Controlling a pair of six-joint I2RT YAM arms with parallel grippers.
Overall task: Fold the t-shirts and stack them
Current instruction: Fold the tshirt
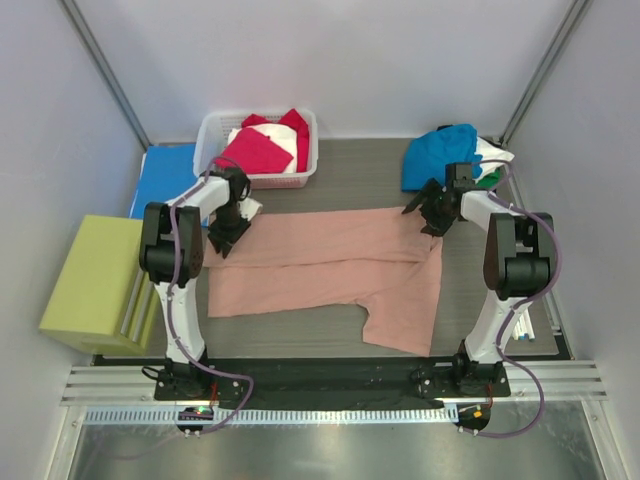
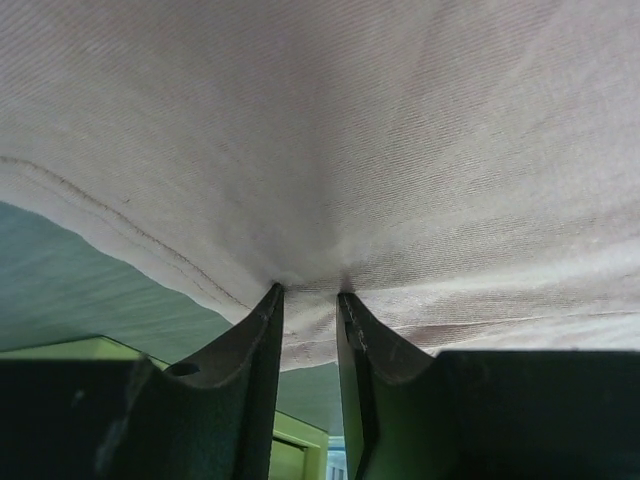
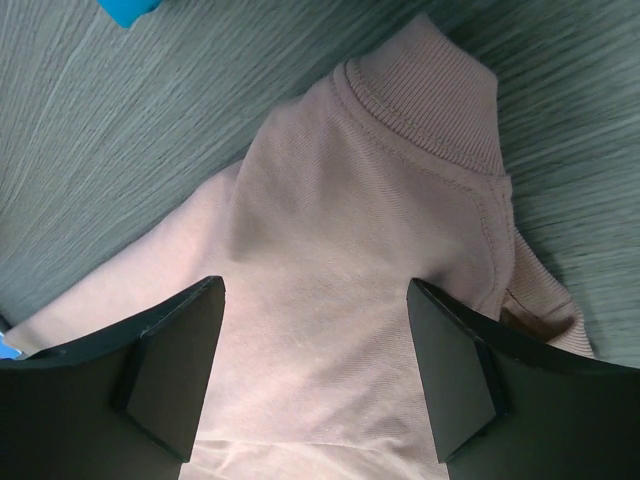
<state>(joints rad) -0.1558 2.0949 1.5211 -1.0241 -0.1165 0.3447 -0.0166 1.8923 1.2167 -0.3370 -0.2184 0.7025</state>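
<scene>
One pink t-shirt [image 1: 330, 265], long axis left-right, collar rightward; left fingers [image 2: 258, 350] pinch edge, right fingers [image 3: 180, 350] spread over collar.

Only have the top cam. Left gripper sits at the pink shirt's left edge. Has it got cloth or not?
Observer: In the left wrist view, the pink t-shirt puckers into the narrow gap between the fingertips of the left gripper, beside a stitched hem. It looks pinched.
Operator: And the right one?
Observer: The right gripper has its jaws wide apart above the shirt, gripping nothing.
Operator: Which part is under it?
Observer: The ribbed collar lies just past its fingertips, flat on the table.
</scene>
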